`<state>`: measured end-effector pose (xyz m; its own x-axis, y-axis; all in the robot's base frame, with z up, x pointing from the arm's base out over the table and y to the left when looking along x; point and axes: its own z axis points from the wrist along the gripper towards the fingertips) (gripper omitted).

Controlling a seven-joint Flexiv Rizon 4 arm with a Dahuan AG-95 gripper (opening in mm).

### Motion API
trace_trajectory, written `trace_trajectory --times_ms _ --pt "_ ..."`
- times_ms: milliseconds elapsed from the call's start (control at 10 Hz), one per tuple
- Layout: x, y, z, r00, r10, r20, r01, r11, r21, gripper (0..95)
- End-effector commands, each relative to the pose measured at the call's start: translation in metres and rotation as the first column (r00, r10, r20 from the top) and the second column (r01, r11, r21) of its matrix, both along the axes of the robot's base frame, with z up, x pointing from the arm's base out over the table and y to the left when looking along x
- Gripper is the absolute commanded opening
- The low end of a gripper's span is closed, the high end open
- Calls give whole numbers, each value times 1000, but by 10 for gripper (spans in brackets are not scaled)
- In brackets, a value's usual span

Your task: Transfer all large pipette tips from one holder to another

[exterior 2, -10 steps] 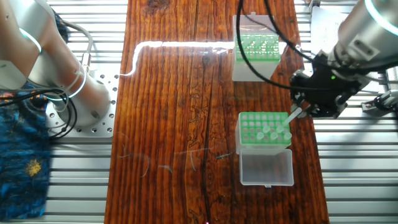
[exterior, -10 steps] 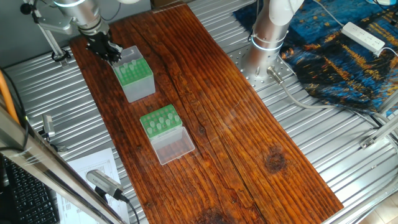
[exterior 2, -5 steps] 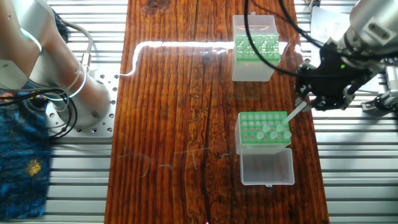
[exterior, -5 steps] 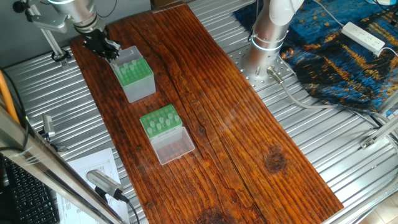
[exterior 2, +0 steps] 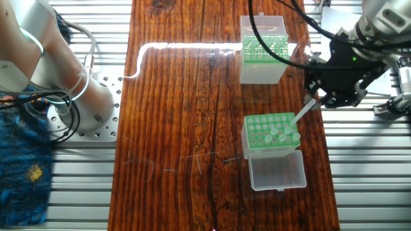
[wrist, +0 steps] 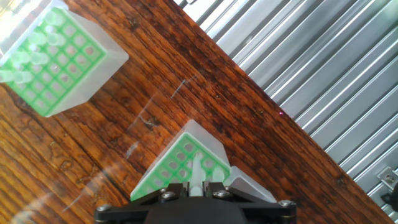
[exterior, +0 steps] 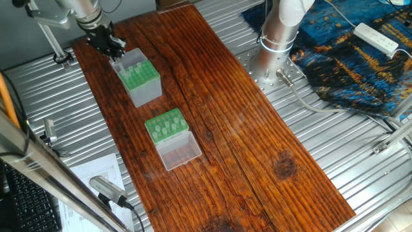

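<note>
Large pipette tip [exterior 2: 304,111]: one, pale and whitish, clamped in the gripper [exterior 2: 314,101]
- Long axis in the other fixed view runs on a slant, free narrow end toward lower left of frame, upper end hidden in the black fingers
- In that view the free end shows at the upper right corner of the taller holder; contact cannot be told from there
- Hand view: tip [wrist: 196,169] runs along the fingers, away from the camera, free end over the green hole grid of the taller grey-sided holder [wrist: 180,163] at bottom centre of frame
- Tip is clear of the grid; no part seated in a hole as far as can be seen

Gripper
- Fingers drawn close together, grasping only the tip's upper end; gap no wider than the tip
- One fixed view: gripper [exterior: 111,50] hangs at upper left of frame, above the far corner of the taller holder [exterior: 138,77], not touching the box

Surroundings
- Low green rack [exterior: 166,125] sits on the wooden table [exterior 2: 186,96], below the holder in one fixed frame and above it in the other, well apart from it
- Its clear lid [exterior 2: 279,170] lies open flat toward bottom of the former frame
- Several pale tips [exterior 2: 277,133] stand upright in the rack, spread across its width on the side near the lid
- Hand view shows the same rack [wrist: 53,56] at upper left, tips along its left edge
</note>
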<state>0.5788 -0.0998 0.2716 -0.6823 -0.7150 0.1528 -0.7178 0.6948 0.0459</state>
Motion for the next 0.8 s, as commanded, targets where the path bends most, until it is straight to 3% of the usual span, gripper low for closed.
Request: trace_trajectory --times_ms 100,500,800 --pt "0 2 5 1000 3 -2 -3 1000 0 0" --pt "-3 22 31 1000 -9 -1 9 1000 -15 0" --pt "-1 44 48 999 -45 17 45 999 2 0"
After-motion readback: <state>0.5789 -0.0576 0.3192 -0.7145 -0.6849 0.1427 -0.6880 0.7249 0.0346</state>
